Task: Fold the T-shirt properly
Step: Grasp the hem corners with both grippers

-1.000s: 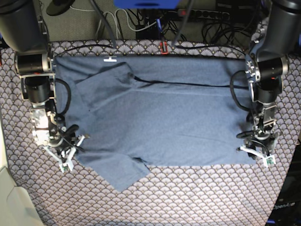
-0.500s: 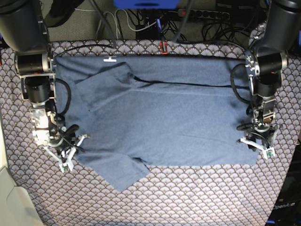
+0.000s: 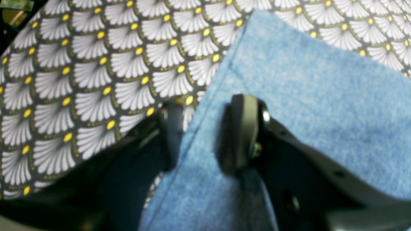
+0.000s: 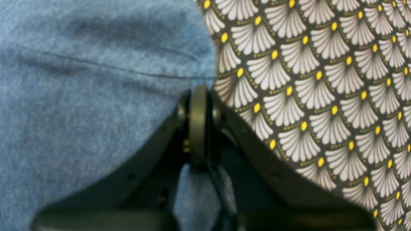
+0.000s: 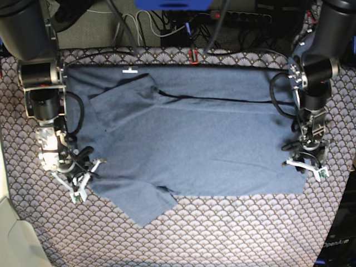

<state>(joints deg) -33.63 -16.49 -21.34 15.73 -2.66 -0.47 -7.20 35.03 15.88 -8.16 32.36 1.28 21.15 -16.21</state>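
Over the last second the left gripper (image 5: 305, 168) has shifted along the T-shirt (image 5: 189, 139) side edge, away from the near corner toward the far side of the table, with its arm drawn back accordingly. In the left wrist view the jaws now stand apart, straddling the hem, one finger (image 3: 242, 134) over the cloth, the other over the tablecloth (image 3: 96, 73).

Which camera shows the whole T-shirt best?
The base view. There the T-shirt lies partly folded across the tablecloth, one sleeve turned back on top and the other sticking out. The left wrist view shows only a blurry edge between the left gripper's jaws; the right wrist view only an edge at the right gripper.
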